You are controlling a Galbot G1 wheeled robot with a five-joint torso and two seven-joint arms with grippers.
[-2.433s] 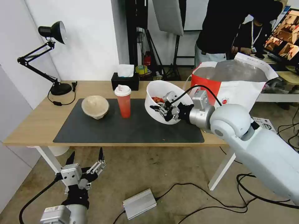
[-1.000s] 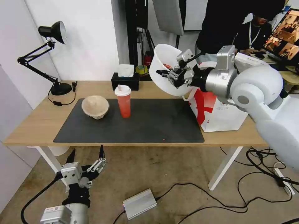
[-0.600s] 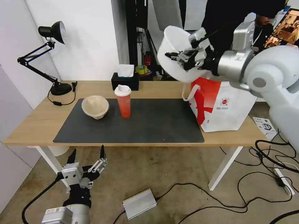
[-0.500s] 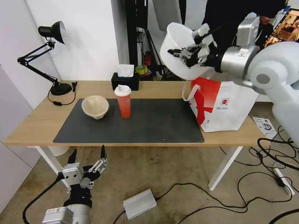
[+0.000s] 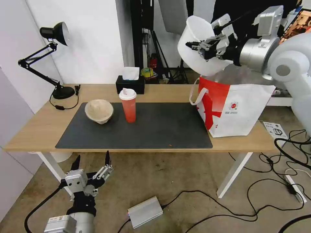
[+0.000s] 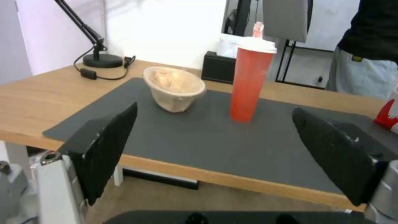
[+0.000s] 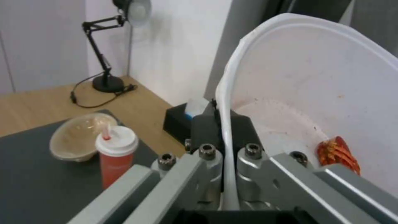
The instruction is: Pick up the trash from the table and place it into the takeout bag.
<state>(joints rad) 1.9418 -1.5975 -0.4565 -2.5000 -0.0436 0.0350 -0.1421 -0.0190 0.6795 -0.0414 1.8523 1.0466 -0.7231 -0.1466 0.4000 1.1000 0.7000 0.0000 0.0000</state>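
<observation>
We've got our right gripper [image 5: 198,45] clamped on the wide white plastic bowl's [image 5: 194,35] rim, hovering at 12 o'clock over the white-and-red insulated takeout bag [image 5: 233,105], so releasing's next.

We see a white plastic bowl [image 5: 197,48] with red scraps [image 7: 338,154] inside, a red cup [image 5: 129,106] under a white lid [image 5: 127,94], and a beige pulp bowl [image 5: 99,111]. The takeout bag [image 5: 231,106] is white and red with a small round red logo [image 5: 233,105] and silvery lining [image 5: 238,76]. The table [image 5: 35,129] is light wood, its mat [image 5: 145,129] dark grey. The tissue box [image 5: 130,86] and lamp [image 5: 53,32] are black.
</observation>
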